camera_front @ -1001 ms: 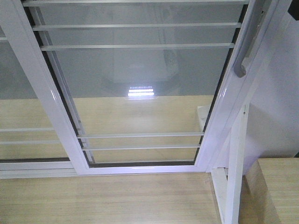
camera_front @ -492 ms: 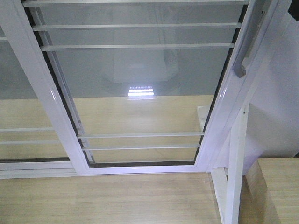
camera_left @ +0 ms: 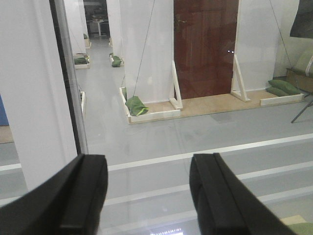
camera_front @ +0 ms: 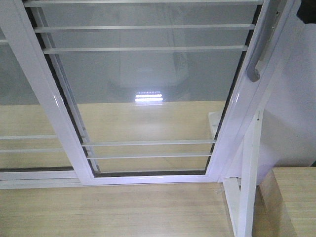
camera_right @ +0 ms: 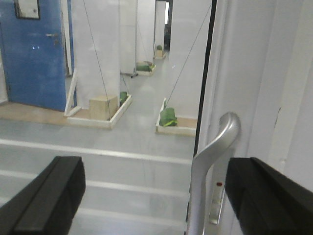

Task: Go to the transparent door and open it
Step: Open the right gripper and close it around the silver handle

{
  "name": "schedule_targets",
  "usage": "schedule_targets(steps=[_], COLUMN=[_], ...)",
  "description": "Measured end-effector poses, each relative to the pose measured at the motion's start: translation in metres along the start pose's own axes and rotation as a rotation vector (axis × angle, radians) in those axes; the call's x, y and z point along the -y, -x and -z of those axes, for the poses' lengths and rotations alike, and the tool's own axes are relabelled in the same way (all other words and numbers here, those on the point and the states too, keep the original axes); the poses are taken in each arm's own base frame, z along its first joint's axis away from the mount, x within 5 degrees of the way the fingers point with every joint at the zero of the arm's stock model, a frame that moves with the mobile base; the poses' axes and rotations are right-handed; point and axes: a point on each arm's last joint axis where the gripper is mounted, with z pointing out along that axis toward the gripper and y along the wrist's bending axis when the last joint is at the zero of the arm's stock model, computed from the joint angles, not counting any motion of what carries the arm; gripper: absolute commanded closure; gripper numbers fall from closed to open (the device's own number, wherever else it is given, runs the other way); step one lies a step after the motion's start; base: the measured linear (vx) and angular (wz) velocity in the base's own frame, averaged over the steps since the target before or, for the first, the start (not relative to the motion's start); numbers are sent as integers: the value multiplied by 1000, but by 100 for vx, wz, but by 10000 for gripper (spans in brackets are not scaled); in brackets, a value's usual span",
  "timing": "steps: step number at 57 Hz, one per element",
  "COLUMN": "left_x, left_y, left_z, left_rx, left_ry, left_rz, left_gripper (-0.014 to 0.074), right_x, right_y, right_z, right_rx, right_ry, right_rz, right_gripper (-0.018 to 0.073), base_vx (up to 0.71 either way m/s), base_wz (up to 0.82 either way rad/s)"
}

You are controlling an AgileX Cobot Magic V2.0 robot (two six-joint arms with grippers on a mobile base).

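We are facing the transparent door (camera_front: 148, 98). Our left end effector (camera_left: 146, 196) and right end effector (camera_right: 156, 196) are both gaping wide, the grey handle (camera_right: 212, 161) showing between the right one's fingers.

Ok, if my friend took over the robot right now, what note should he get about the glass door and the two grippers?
Left gripper: open, empty, facing the glass of the transparent door.
Right gripper: open, with the curved grey handle showing between its fingers, not clamped.
Done: the robot is parked right at the door.
Door: looks closed, its handle side against the white wall panel.
Left to do: shut the right gripper on the handle, then slide the door open, probably toward the handle-less glass panel.
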Motion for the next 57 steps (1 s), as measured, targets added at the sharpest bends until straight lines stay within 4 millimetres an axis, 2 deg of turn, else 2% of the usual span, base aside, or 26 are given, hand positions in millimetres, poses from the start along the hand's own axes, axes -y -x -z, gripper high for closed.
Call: schedule_targets(steps=[15, 27, 34, 40, 57], left_x=[0, 0, 0, 0, 1], left_y=[0, 0, 0, -1, -8], left_z=[0, 0, 0, 0, 0], left_rx=[0, 0, -1, -8, -85], left_ry=[0, 0, 0, -2, -16], left_rz=[0, 0, 0, 0, -1], left_gripper=[90, 90, 90, 90, 90], right_x=[-3, 5, 25, 35, 42], right_y=[-55, -80, -88, -90, -91], right_z=[-52, -80, -93, -107, -153], right_rx=[-240, -249, -253, -249, -233], right_ry=[21, -13, -91, -122, -123], right_rz=[45, 47, -23, -45, -22], right_gripper=[-18, -18, -18, -13, 18], base_vx=[0, 0, 0, 0, 0], base_wz=[0, 0, 0, 0, 0])
